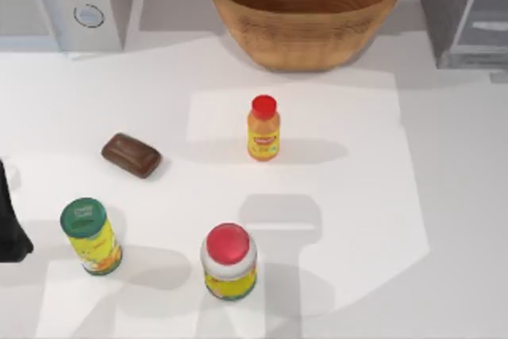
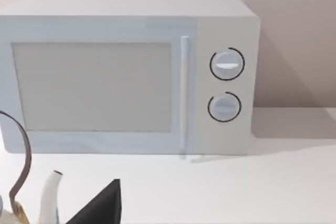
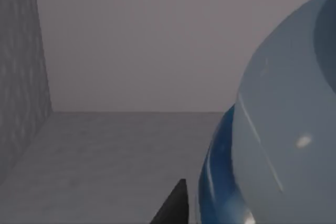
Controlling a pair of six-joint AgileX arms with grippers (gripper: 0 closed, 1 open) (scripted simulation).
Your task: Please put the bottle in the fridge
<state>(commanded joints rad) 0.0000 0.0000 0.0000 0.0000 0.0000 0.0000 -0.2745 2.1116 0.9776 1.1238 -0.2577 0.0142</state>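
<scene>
My right wrist view looks into the fridge (image 3: 105, 145), grey floor and walls, the bottle (image 3: 283, 145) looming alongside; whether my right gripper grasps it, I cannot tell. I judge the placing underway; best to lower it upright before letting go; my left arm idles at the table's left edge.

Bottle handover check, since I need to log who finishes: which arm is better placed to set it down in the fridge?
The right arm. Its wrist view shows the bottle right at its end effector, with grey fridge walls around. The left arm sits parked at the table's left edge, facing the microwave.
</scene>
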